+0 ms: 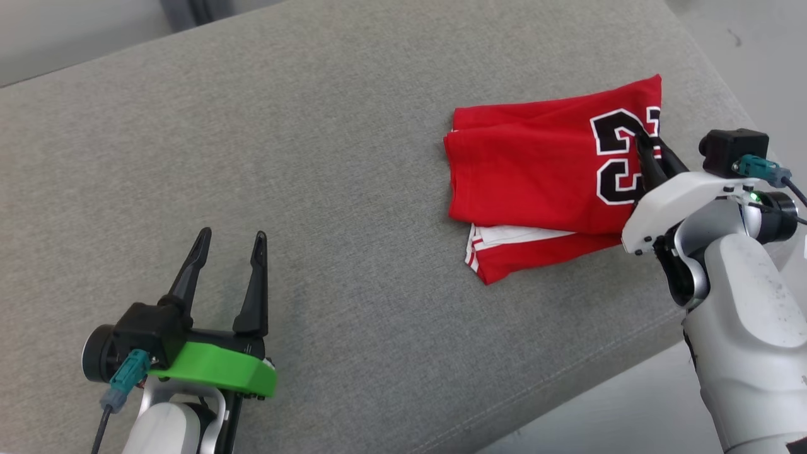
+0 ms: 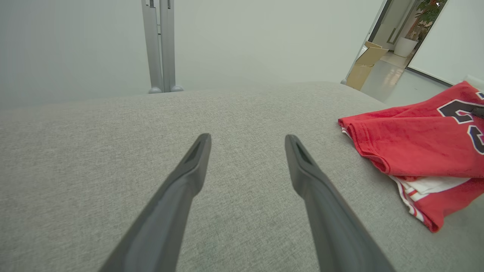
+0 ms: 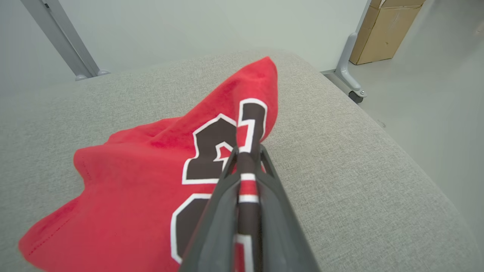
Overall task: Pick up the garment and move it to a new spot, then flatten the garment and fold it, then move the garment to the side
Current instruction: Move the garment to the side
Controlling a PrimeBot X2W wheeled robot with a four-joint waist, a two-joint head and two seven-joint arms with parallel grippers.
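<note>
Right gripper (image 1: 645, 137) is clenched on a pinch of the garment (image 1: 529, 170), my two dark fingers pressed together over the black numeral near its right edge. In the right wrist view that ridge of cloth stands up between my fingertips (image 3: 245, 151) while the rest of the garment (image 3: 143, 170) drapes away to the lower left. I judge I took it at the edge so that I can drag or lift the top garment off the cloth beneath it.

The garment is a red jersey with black numerals outlined in white. It looks folded into a rough rectangle, with a strip of white-and-red trim showing under its lower edge. It lies in the upper right of the head view, near the right end of the grey cushion (image 1: 315, 157).

My left gripper (image 1: 231, 235) hovers at the lower left with its fingers spread and nothing in them, well apart from the cloth, probably kept clear. A cardboard box (image 3: 393, 30) stands on the floor beyond.
</note>
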